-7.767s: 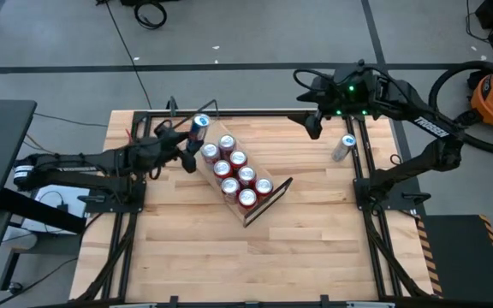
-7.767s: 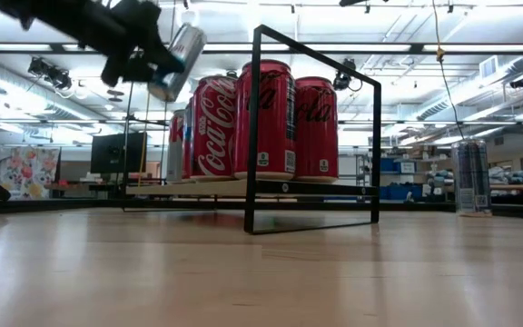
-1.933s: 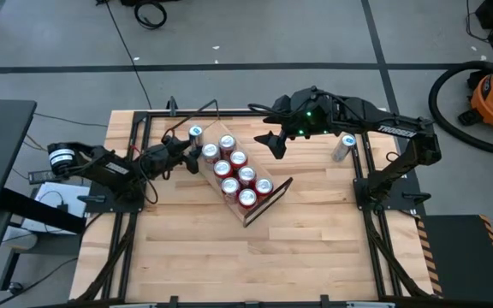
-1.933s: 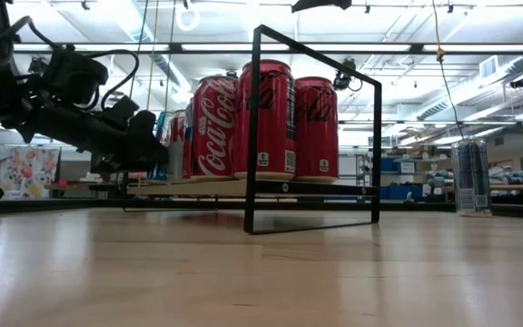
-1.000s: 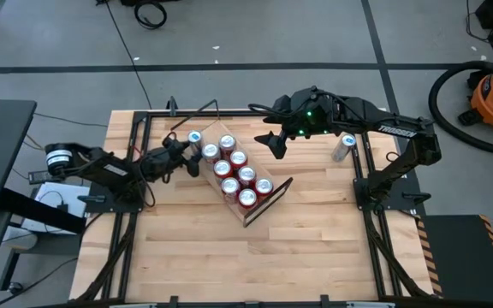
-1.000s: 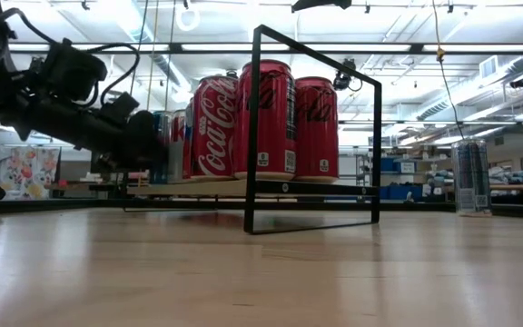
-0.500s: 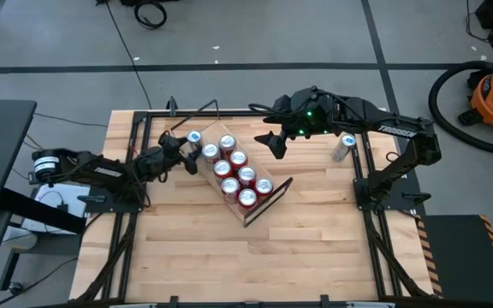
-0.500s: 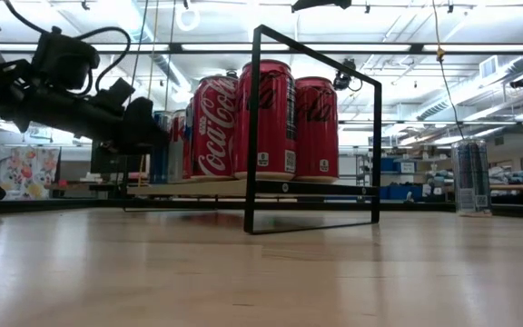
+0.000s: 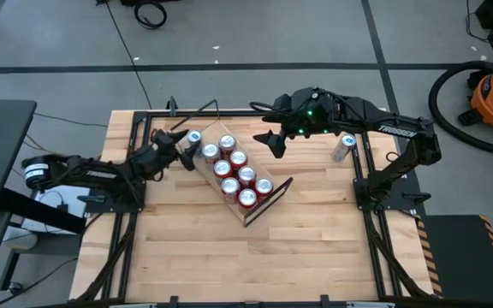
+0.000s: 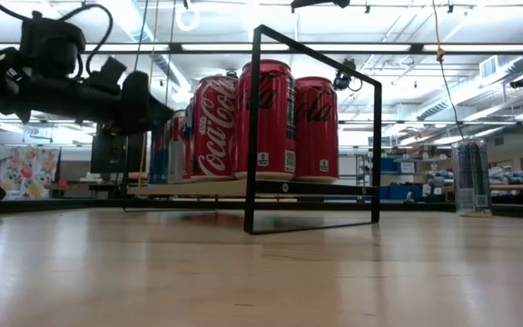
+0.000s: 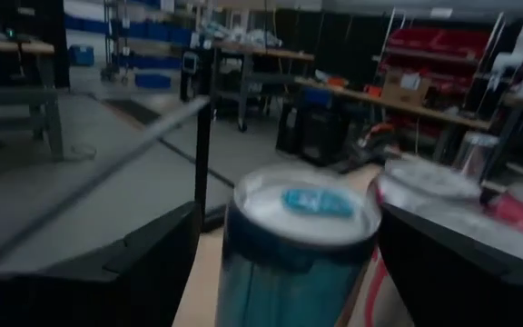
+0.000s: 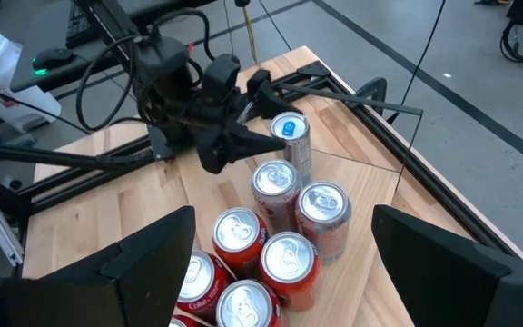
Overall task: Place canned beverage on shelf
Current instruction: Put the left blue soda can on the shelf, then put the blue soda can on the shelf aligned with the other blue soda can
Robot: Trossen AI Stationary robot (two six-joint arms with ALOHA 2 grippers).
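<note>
While the light-wood worktop (image 9: 195, 248) is lying bare in the foreground of the low view, its grain showing pale and smooth, the shelf (image 9: 276, 193) is sitting slantwise across the middle of it: a long pale plank with thin black wire frames at its short ends, the near frame (image 10: 314, 132) standing as an open rectangle. Glossy red cylindrical cans (image 9: 238, 171) are filling the plank in two rows, their silver tops round and bright. At the far end, just beside the last red can, a slim blue-tabbed can (image 9: 194, 137) is standing upright; whether it is resting on the plank or just off it cannot be told. The left gripper (image 9: 181, 151) is hovering beside this can with its fingers (image 11: 107, 272) spread wide, gripping nothing; half a second earlier it was sitting closer in and lower. The right gripper (image 9: 276, 142) is hanging above the worktop beyond the shelf, fingers (image 12: 125, 263) apart and empty, unchanged. Farther right, another slim can (image 9: 342, 147) is standing alone near the worktop's edge, well apart from the shelf.
</note>
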